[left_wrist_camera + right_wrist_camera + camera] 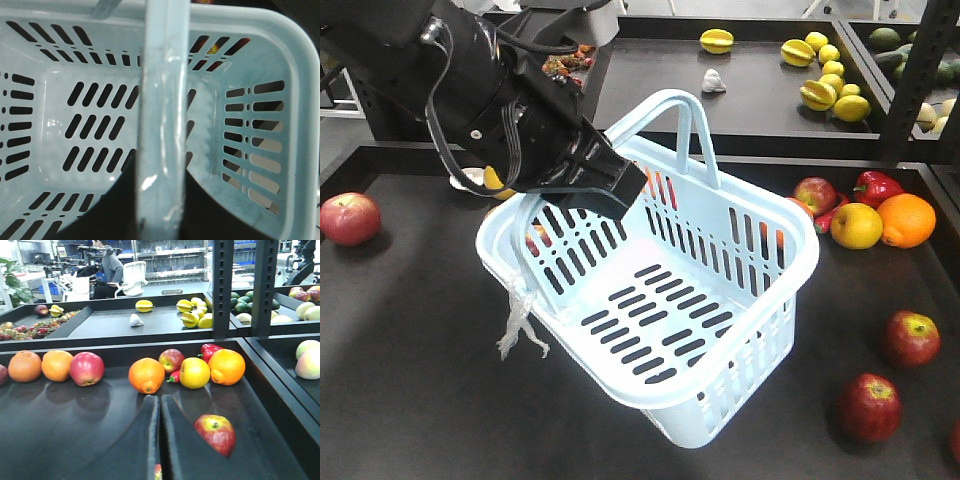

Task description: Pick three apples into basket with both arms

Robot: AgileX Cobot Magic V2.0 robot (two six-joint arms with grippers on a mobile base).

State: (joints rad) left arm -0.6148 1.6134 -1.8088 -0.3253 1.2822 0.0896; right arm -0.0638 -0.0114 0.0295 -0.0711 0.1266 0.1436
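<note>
On the table, an apple is found just right of the right gripper, whose jaws are closed on nothing, so this arm is judged nearer. The empty basket is held tilted by its handle in the left gripper.

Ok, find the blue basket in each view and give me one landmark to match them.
Exterior front-facing: the basket fills the centre, tilted.
Left wrist-mounted: the basket fills the whole frame, seen from inside, with a handle crossing the middle.
Right wrist-mounted: not in it.
Landmark: the red bell pepper, right of the basket in the front view, is the same pepper at upper centre-right of the right wrist view.
</note>
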